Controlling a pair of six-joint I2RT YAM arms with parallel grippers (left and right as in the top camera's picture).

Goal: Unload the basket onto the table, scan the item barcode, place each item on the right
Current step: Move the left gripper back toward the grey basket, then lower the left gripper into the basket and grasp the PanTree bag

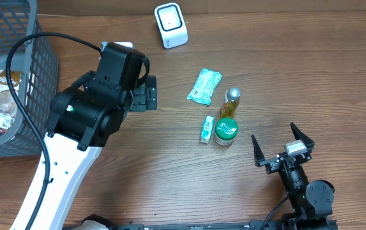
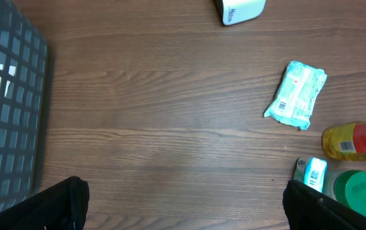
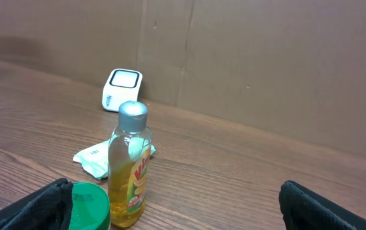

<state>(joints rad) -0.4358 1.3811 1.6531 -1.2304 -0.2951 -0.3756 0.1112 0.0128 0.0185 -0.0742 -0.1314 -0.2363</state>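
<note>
Both wide apart, empty: left gripper (image 1: pixel 149 94) above the wooden table (image 1: pixel 170 182), right gripper (image 1: pixel 273 131) facing yellow bottle (image 1: pixel 232 102), green-lidded jar (image 1: pixel 225 131), teal packet (image 1: pixel 204 87); white scanner (image 1: pixel 170 24) behind.

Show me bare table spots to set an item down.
The biggest bare patch is right of the scanner, beyond the right gripper. There is also room front centre, between the left arm and the jar. It is crowded mid-table, where the pack, bottle, jar and small box sit bunched.
</note>
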